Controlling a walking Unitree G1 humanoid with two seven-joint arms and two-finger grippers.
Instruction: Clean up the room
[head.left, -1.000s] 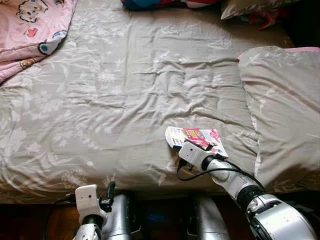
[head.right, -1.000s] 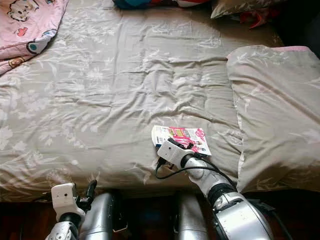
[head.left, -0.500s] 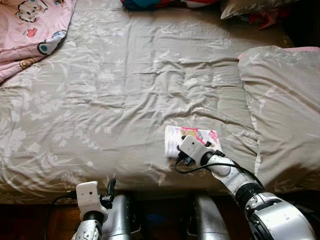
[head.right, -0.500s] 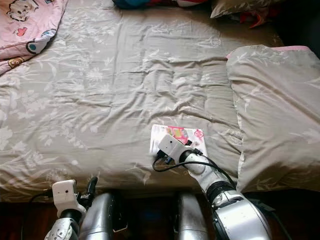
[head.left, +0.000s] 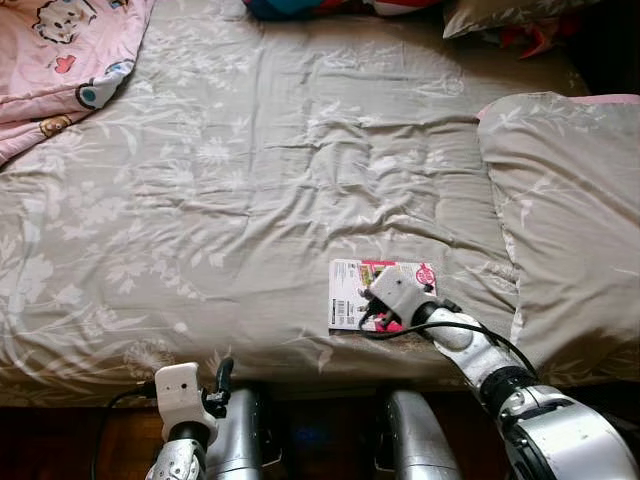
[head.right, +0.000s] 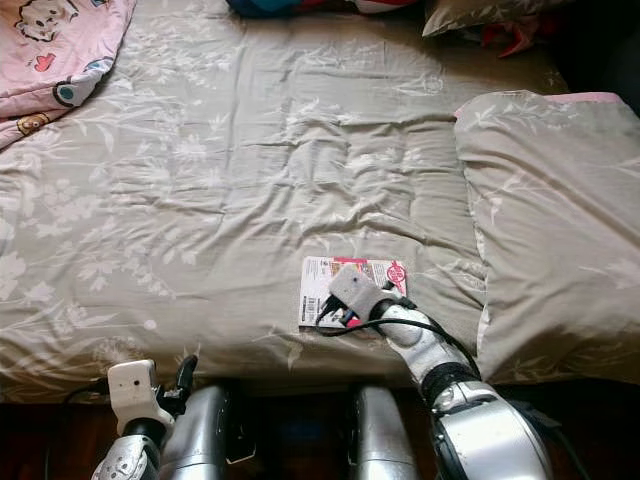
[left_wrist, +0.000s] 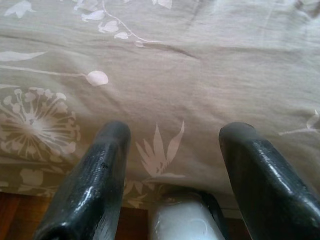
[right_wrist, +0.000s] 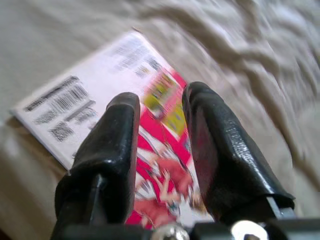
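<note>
Left eye view: the booklet (head.left: 372, 292) lies flat on the gray bed sheet (head.left: 230, 190), near the bed's front edge, at about 5 o'clock in the picture. A second ago its near edge was lifted up; now it is back down flat. The right gripper (head.left: 384, 316) has moved to the booklet's middle. I think the pick-up has not worked yet and needs another try. The wrist box hides part of the cover.

Right eye view: same scene; a pink blanket (head.right: 50, 45) is at 10 o'clock, cut off.

Left wrist view: the left gripper (left_wrist: 172, 150) hangs idle by the bed edge, fingers wide apart, holding nothing.

Right wrist view: the fingers (right_wrist: 107, 155) sit close together over the booklet, with only a narrow gap. I cannot tell if they pinch it. The picture is blurry.
</note>
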